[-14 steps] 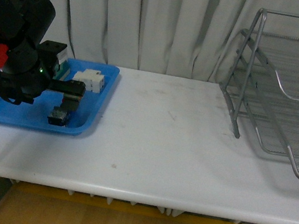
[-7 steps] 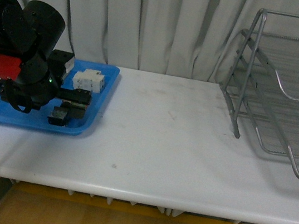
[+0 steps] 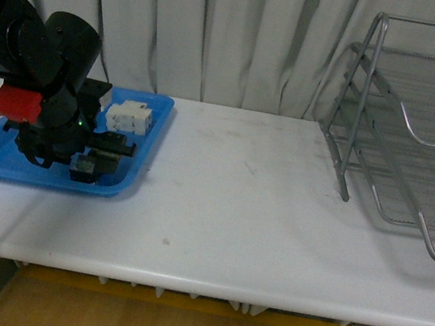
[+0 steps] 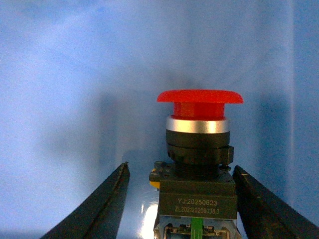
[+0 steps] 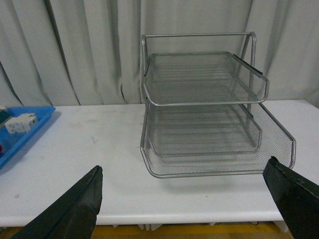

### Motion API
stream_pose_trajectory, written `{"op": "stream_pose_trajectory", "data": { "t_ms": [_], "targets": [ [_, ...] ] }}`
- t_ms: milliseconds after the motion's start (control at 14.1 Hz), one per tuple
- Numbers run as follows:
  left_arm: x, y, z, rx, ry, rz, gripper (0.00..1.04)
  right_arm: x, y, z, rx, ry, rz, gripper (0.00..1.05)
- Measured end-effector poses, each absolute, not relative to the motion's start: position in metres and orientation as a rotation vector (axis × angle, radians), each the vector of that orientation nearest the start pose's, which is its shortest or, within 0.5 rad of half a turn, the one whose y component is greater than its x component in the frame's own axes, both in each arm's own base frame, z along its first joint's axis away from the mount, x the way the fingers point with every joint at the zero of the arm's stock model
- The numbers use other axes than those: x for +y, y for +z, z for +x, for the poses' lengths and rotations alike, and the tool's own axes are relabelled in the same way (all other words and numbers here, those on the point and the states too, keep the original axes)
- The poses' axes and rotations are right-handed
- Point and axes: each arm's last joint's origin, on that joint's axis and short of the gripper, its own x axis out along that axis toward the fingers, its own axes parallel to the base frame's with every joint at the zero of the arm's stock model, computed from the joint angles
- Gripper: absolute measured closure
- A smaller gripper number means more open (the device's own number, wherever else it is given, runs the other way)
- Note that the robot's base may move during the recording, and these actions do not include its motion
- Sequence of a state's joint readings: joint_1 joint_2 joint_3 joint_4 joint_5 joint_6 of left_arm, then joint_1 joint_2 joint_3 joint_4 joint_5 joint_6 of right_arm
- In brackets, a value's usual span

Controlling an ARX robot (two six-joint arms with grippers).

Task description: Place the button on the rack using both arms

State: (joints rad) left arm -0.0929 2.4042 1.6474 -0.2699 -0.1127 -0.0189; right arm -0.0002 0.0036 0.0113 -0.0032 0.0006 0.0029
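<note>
Now the button (image 4: 199,149) sits inside the blue tray (image 3: 129,176). The left tool (image 4: 180,168) is wide, with one finger on each side of the button's dark body. It is not squeezing yet. The red cap sticks out past the fingertips. The right tool (image 5: 183,167) is wide too and holds nothing. The rack (image 5: 204,103) is far from the blue tray, across the table (image 3: 233,223). I think the button is small, light and hard. Its round cap and shiny ring look slippery. The flat sides of the boxy body look like the best place to pinch.
</note>
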Motion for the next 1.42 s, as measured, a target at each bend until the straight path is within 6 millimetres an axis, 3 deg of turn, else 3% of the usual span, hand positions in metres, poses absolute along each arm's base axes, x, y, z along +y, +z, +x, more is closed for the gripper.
{"op": "stream_pose_trajectory", "data": {
  "t_ms": [142,355,426,568,709,780,993,1206,1419],
  "targets": [
    [-0.043,0.075,0.484,1.015,0.029,0.09,0.62,0.0,0.167,0.097,-0.004,-0.001,0.003,0.06],
    [-0.043,0.082,0.482,1.001,0.027,0.087,0.69,0.0,0.167,0.097,-0.004,-0.001,0.003,0.06],
    [-0.043,0.098,0.477,0.971,0.013,0.075,0.69,0.0,0.167,0.097,-0.004,-0.001,0.003,0.06],
    [-0.044,0.163,0.459,0.818,-0.023,0.05,0.69,0.0,0.167,0.097,-0.004,-0.001,0.003,0.06],
    [-0.047,0.217,0.419,0.701,-0.052,0.053,0.69,0.0,0.167,0.097,-0.004,-0.001,0.003,0.06],
    [-0.049,0.226,0.398,0.688,-0.068,0.071,0.69,0.0,0.167,0.097,-0.004,-0.001,0.003,0.06],
    [-0.049,0.225,0.333,0.703,-0.103,0.119,0.69,0.0,0.167,0.097,-0.004,-0.001,0.003,0.06],
    [-0.031,0.21,0.273,0.72,-0.067,0.119,0.69,0.0,0.167,0.097,-0.004,0.0,0.003,0.06],
    [-0.026,0.189,0.262,0.75,-0.06,0.102,0.69,0.0,0.167,0.097,-0.004,-0.001,0.003,0.06]
  ]
}}
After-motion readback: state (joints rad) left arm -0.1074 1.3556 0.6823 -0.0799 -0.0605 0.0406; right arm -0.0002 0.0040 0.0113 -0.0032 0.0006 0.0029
